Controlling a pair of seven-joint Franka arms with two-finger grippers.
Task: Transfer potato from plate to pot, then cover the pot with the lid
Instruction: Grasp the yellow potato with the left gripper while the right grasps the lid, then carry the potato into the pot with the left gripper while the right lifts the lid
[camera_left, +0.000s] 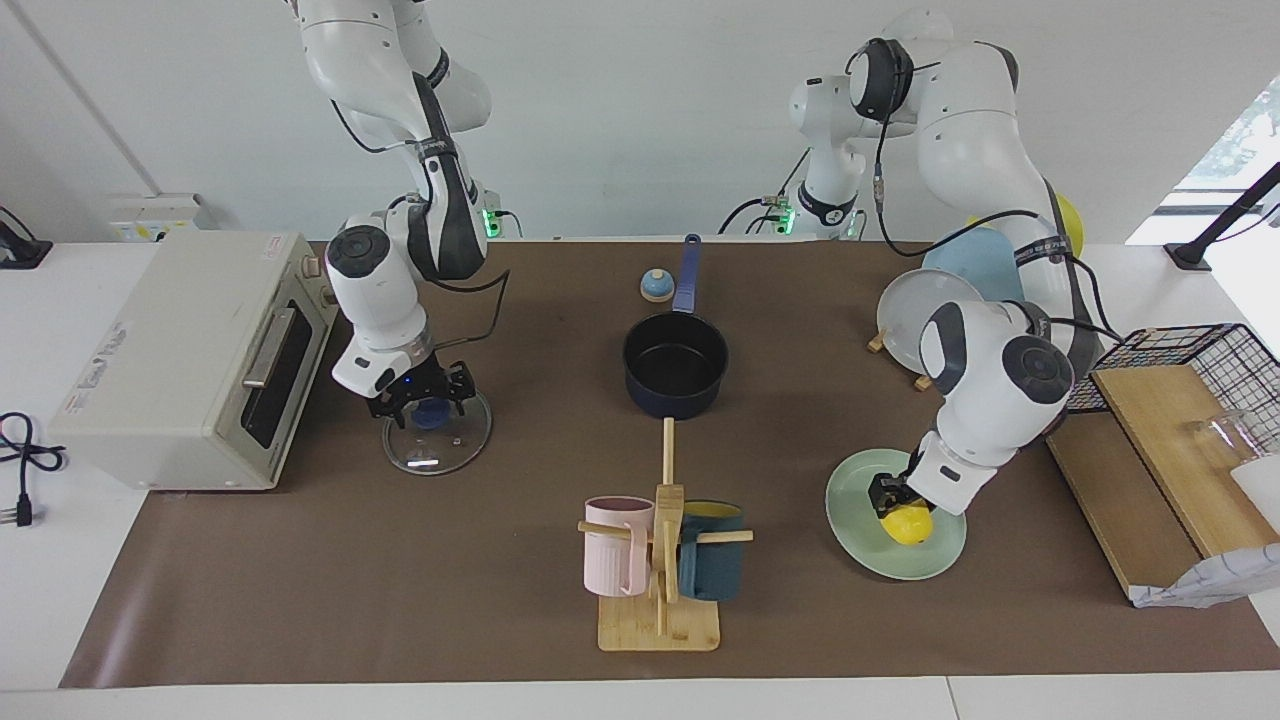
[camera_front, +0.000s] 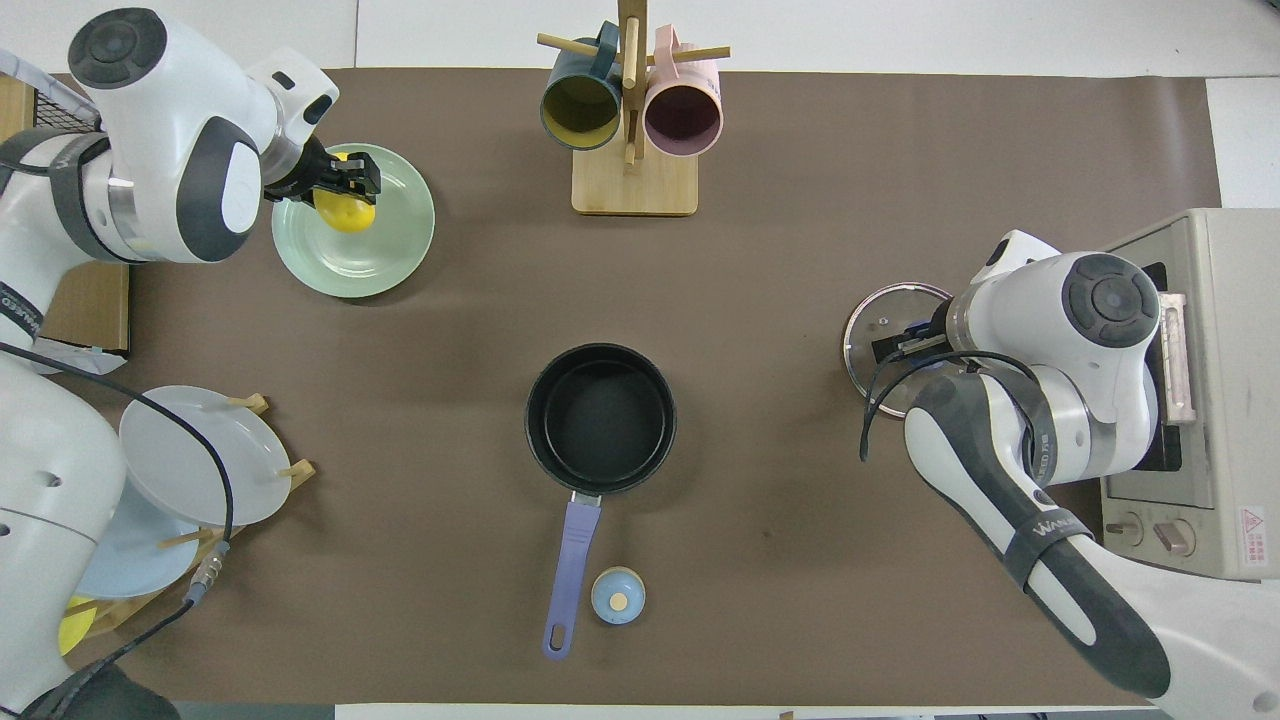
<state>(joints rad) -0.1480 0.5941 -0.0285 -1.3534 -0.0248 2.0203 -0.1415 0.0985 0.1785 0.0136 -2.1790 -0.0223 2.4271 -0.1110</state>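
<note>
The yellow potato (camera_left: 906, 523) (camera_front: 345, 213) is on or just above the pale green plate (camera_left: 880, 556) (camera_front: 372, 266), toward the left arm's end of the table; I cannot tell whether it has left the plate. My left gripper (camera_left: 893, 497) (camera_front: 350, 186) is shut on the potato from above. The dark blue pot (camera_left: 675, 365) (camera_front: 600, 418) stands empty mid-table, its handle toward the robots. The glass lid (camera_left: 440, 452) (camera_front: 878, 322) lies flat in front of the toaster oven. My right gripper (camera_left: 425, 400) (camera_front: 905, 345) is low over the lid, open, its fingers either side of the blue knob.
A toaster oven (camera_left: 180, 350) stands at the right arm's end. A wooden mug rack (camera_left: 660, 560) with two mugs is farther from the robots than the pot. A small blue dome (camera_left: 655, 287) sits beside the pot's handle. Upright plates (camera_left: 930, 320), a wooden board (camera_left: 1160, 440) and a wire basket (camera_left: 1215, 365) crowd the left arm's end.
</note>
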